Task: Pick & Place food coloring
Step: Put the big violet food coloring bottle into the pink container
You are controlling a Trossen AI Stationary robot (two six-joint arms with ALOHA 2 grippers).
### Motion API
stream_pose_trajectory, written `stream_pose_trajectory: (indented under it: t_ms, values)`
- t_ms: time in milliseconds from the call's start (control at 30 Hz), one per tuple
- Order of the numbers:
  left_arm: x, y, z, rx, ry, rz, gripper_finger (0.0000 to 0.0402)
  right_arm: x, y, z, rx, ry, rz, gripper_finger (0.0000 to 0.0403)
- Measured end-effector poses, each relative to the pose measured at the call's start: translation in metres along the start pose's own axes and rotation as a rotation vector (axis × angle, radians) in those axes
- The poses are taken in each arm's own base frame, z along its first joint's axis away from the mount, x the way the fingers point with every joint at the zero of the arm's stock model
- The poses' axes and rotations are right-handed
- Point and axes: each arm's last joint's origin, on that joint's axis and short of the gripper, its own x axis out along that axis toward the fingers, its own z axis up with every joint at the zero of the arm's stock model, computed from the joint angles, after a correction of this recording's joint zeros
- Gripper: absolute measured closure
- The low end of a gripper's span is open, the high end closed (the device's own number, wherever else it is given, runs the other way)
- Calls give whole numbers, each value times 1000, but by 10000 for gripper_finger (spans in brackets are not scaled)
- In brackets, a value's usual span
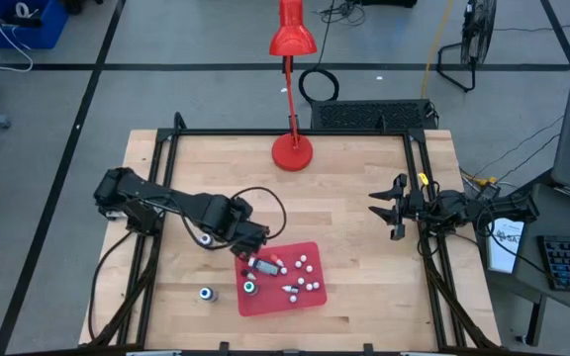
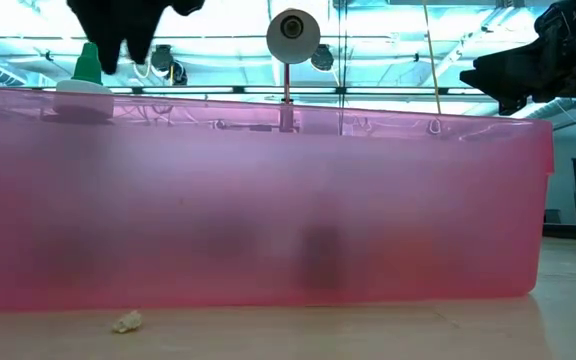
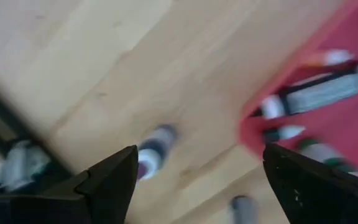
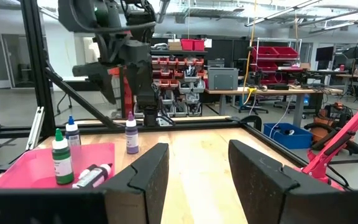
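While the right arm waits at the bench's (image 1: 354, 213) right edge, right gripper (image 1: 388, 211) jaws part open and empty, red tray (image 1: 310, 300) near the front holding most food coloring bottles (image 1: 305, 285), left gripper (image 1: 252, 254) above its back-left corner, jaws wide, empty, one stray bottle (image 1: 206, 294) just left of the tray.

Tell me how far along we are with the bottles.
Done: most bottles lie in the tray. In hand: nothing. The left hand hangs open over the tray's corner, and the right hand waits open at the right side of the table. Left, if the tray is the goal: two bottles on the wood, one by the left arm and one beside the tray.
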Motion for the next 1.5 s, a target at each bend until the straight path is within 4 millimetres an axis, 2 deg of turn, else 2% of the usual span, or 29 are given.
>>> stream_pose_trajectory:
  t_ms: [233, 367, 500, 633, 967, 1100, 1233, 1367, 1500]
  values:
    - [10, 20, -10, -64, 49, 10, 94, 0, 0, 0, -1, 2, 0, 248]
    - [28, 40, -24, -157, 123, 70, 106, 0, 0, 0, -1, 1, 0, 248]
    - [46, 54, -34, -218, 142, 57, 112, 0, 0, 0, 0, 1, 0, 248]
    - [65, 57, -39, -217, 113, -34, 110, 0, 0, 0, -1, 1, 0, 248]
    - [115, 59, -49, -210, 136, -74, 115, 0, 0, 0, 0, 1, 0, 248]
    - [125, 59, -51, -194, 133, -100, 120, 0, 0, 0, -1, 1, 0, 248]
    - [127, 60, -51, -190, 137, -94, 129, 0, 0, 0, 0, 1, 0, 248]
    - [127, 59, -52, -181, 145, -97, 158, 0, 0, 0, 0, 1, 0, 248]
    - [127, 59, -52, -157, 152, -101, 232, 0, 0, 0, 0, 1, 0, 248]
